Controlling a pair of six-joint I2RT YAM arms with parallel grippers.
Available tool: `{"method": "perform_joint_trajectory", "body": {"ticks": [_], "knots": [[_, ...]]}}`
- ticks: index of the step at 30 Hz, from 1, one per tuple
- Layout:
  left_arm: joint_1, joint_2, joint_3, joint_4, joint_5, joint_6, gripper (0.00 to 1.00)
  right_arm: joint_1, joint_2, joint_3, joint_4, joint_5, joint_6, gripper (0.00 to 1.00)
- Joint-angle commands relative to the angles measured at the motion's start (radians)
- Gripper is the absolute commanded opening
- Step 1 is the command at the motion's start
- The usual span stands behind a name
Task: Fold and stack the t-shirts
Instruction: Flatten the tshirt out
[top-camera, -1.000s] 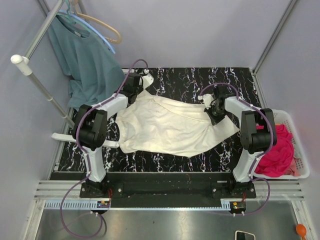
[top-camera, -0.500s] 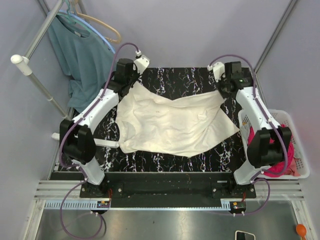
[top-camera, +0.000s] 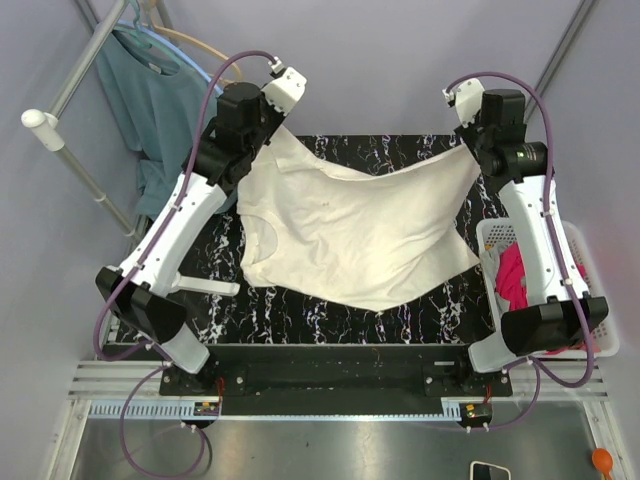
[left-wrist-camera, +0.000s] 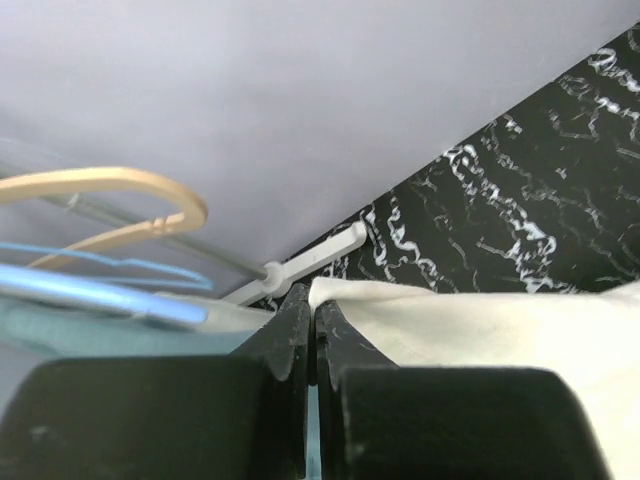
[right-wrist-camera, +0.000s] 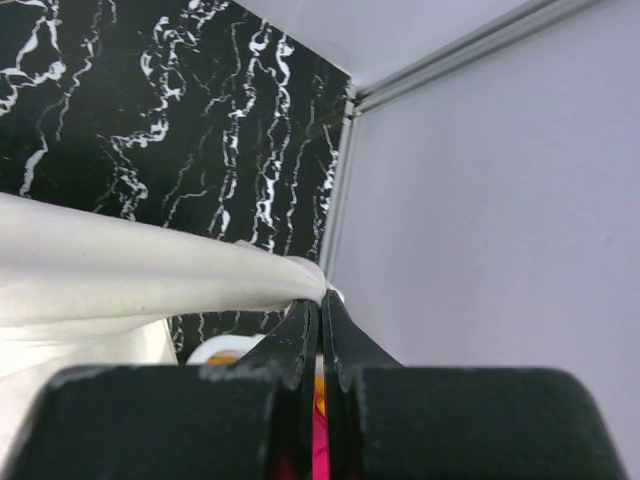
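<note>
Cream cloth t-shirt (top-camera: 350, 230): far corners pinched in the clenched left gripper (left-wrist-camera: 311, 300) at 11 o'clock and right gripper (right-wrist-camera: 321, 300) at 1 o'clock, far edge raised over the black marbled table (top-camera: 400, 160). White perforated plastic basket (top-camera: 592, 275) at 3 o'clock contains a magenta t-shirt (top-camera: 512, 280). Grey walls (top-camera: 400, 60) enclose the cell.

The left arm (top-camera: 183, 212) and right arm (top-camera: 537, 215) reached far forward, spread wide; left gripper (top-camera: 281, 130) and right gripper (top-camera: 477, 152) pinched shut on the cream tee (top-camera: 350, 225).
</note>
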Motion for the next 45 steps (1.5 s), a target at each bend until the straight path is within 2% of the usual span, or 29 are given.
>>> {"method": "perform_joint_trajectory", "body": {"ticks": [1,4,9,12,16,18,21,23,28,29,32,39,45], "knots": [[0.001,-0.061,0.055,-0.007,-0.087,0.039,0.0,-0.002,-0.08,0.061,-0.018,0.078,-0.069,0.0],[0.001,-0.037,0.15,-0.008,-0.133,0.057,0.0,-0.016,-0.049,0.141,-0.013,0.1,-0.092,0.0],[-0.001,0.095,0.433,-0.03,-0.191,0.097,0.0,-0.053,0.093,0.438,-0.01,0.105,-0.08,0.0],[0.001,0.149,0.525,0.027,-0.205,0.143,0.0,-0.053,0.185,0.631,-0.008,0.086,-0.054,0.0],[-0.001,0.156,0.536,0.142,-0.211,0.204,0.0,-0.054,0.308,0.953,-0.002,0.089,-0.044,0.0],[-0.004,0.147,0.547,0.162,-0.208,0.21,0.0,-0.054,0.341,1.012,-0.001,0.092,-0.046,0.0],[-0.013,0.071,0.504,0.168,-0.196,0.206,0.0,-0.053,0.289,0.979,-0.001,0.082,-0.032,0.0],[-0.027,0.019,0.43,0.171,-0.182,0.206,0.0,-0.053,0.235,0.873,0.014,0.063,-0.02,0.0],[-0.103,-0.179,0.282,0.17,-0.181,0.233,0.0,-0.051,0.031,0.665,0.012,0.034,-0.02,0.0],[-0.129,-0.234,0.235,0.148,-0.184,0.261,0.0,-0.053,-0.05,0.629,-0.008,0.029,-0.033,0.0],[-0.162,-0.325,0.227,0.096,-0.173,0.252,0.0,-0.051,-0.131,0.612,-0.06,0.019,-0.04,0.0],[-0.16,-0.491,0.175,0.068,-0.162,0.255,0.0,-0.053,-0.254,0.575,-0.143,0.029,-0.052,0.0],[-0.16,-0.488,0.107,0.128,-0.181,0.273,0.0,-0.053,-0.268,0.517,-0.125,0.058,-0.059,0.0]]}}
